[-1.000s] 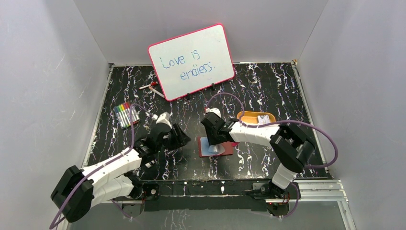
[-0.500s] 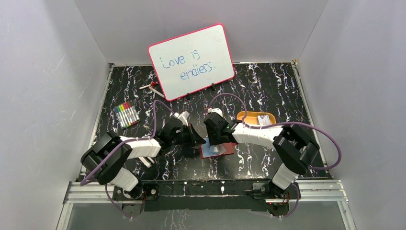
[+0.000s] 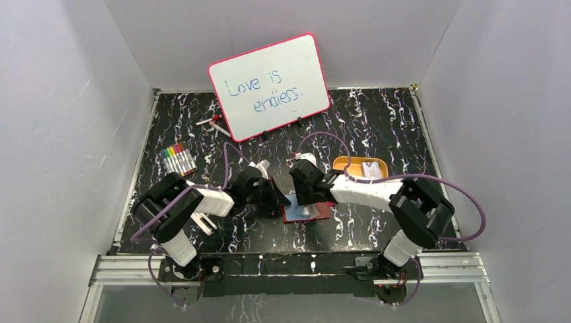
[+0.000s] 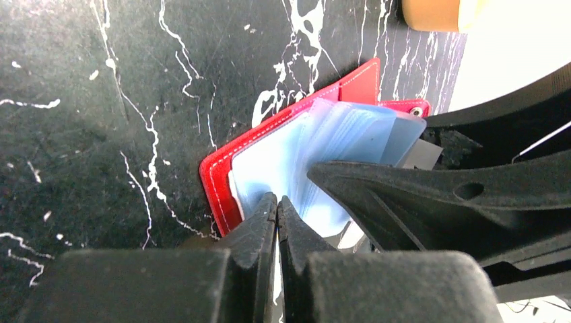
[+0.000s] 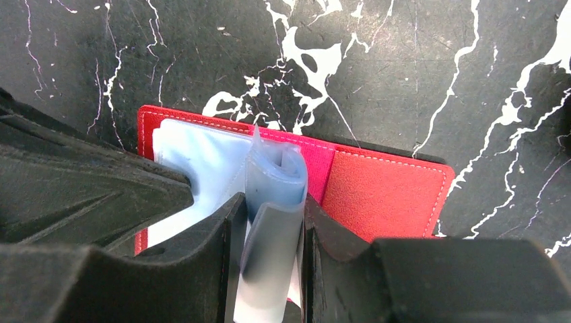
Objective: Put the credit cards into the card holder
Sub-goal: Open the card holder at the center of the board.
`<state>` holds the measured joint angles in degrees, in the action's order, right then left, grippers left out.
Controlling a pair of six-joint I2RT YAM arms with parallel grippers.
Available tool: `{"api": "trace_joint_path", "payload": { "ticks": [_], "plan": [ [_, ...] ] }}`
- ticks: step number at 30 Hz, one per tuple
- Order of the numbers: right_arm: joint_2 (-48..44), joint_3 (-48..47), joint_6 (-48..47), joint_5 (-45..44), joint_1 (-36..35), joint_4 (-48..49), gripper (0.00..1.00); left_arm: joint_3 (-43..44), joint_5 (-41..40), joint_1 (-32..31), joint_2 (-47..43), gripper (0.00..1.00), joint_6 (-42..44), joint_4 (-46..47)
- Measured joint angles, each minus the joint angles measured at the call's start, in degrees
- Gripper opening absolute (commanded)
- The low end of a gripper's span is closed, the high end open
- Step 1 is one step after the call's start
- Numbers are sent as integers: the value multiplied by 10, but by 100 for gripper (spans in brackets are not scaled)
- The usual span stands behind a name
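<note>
Left wrist view puts my left claw (image 4: 277,210) with its jaws pressed together, tips at the near-left edge of the pale blue pockets (image 4: 337,134). Whether a leaf is nipped between them I cannot tell. The red holder (image 4: 355,86) lies open and flat on the table between my two claws, its long axis running left to right as seen from above. Just right of the left claw, my right claw (image 5: 272,202) is clamped on a curled sheaf of those pockets near the holder's spine. A grey sliver low in that grip may be a card, but I can't be sure. Further right and a little beyond, the tray (image 3: 345,162) holds loose cards (image 3: 371,167), well apart from the holder and clearly nearer my right arm. I judge the coming move turns on that: any fetch from the tray belongs to the right side, while the left pins the holder's left edge.
</note>
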<state>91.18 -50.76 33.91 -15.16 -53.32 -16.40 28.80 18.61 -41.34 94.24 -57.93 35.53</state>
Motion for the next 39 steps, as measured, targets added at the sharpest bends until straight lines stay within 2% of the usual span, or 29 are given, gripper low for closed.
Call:
{"api": "trace_joint_path", "payload": {
  "ticks": [6, 12, 15, 20, 24, 31, 39],
  "plan": [
    [-11, 3, 0, -11, 0, -7, 45, 16, -9, 0, 10, 0, -1, -16],
    [-55, 18, 4, -31, 9, -34, 65, 22, -16, 0, 10, 0, 1, -27],
    [-92, 28, 5, -45, 13, -57, 70, 22, -17, 0, 10, 0, 2, -27],
    [-168, 28, 3, -55, 16, -103, 67, 22, -17, 0, 10, 0, 3, -26],
    [-232, 21, -18, -9, 15, -99, 65, 20, -17, 0, 10, 0, 2, -22],
    [-181, -43, -35, 46, -18, -74, 65, 16, -12, 0, 10, 0, 3, -9],
    [-243, -26, -16, 8, -20, -75, 67, 33, 11, -5, 13, 0, 18, -18]
  ]
}}
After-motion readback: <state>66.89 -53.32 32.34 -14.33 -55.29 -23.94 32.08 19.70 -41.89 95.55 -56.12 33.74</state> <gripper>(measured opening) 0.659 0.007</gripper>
